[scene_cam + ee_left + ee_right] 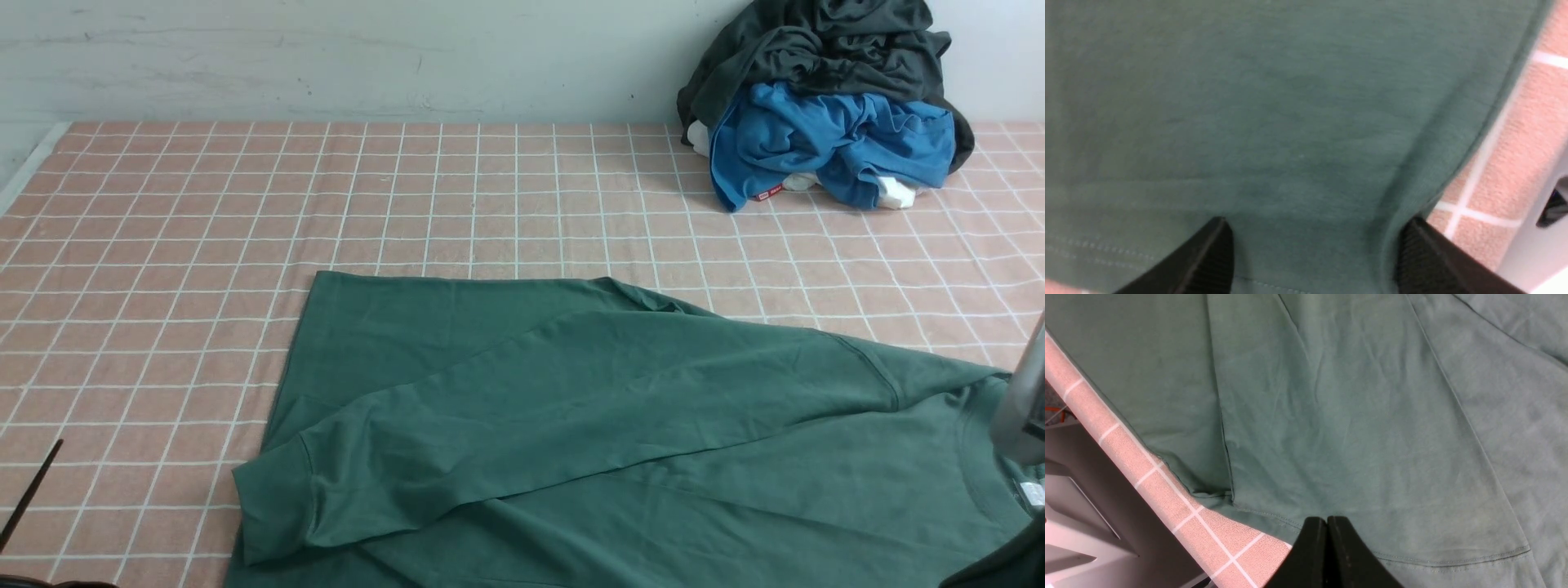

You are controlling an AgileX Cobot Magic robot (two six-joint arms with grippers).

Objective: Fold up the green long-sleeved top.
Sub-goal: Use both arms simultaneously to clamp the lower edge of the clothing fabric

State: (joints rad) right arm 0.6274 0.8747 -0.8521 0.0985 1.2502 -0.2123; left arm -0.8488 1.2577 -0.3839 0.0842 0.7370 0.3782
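Observation:
The green long-sleeved top [620, 425] lies flat across the near middle and right of the table. One sleeve is folded slantwise over the body, its ribbed cuff [273, 498] at the near left. The collar [984, 482] and a small label [1032, 493] are at the far right. My left gripper [1316, 222] is open, its black fingers [1214, 257] wide apart just over the green cloth near a stitched hem, with nothing pinched. My right gripper [1327, 519] is shut and empty, hovering over the top's hem [1453, 561] by the table's near edge.
A dark grey-black garment [816, 41] and a bright blue garment [824, 139] are heaped at the back right against the wall. A pink checked cloth [490, 188] covers the table. Part of my right arm [1020, 408] shows at the right edge.

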